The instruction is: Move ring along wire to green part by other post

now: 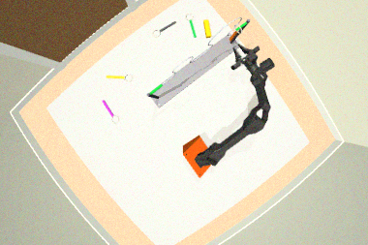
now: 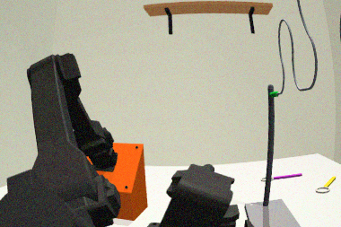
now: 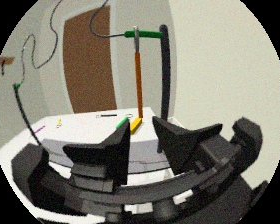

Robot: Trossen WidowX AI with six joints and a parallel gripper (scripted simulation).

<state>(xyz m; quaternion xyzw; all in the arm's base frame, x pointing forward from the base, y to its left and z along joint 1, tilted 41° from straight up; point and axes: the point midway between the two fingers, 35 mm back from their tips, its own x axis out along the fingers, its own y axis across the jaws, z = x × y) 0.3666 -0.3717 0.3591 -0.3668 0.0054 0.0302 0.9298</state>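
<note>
Currently, end effector (image 1: pixel 235 59) (image 3: pixel 140 120) facing orange handle (image 1: pixel 234 35) (image 3: pixel 139 85), fingers standing partly spread, holding nothing, ring (image 3: pixel 136 40) hanging on green wire section (image 3: pixel 149 34).
</note>
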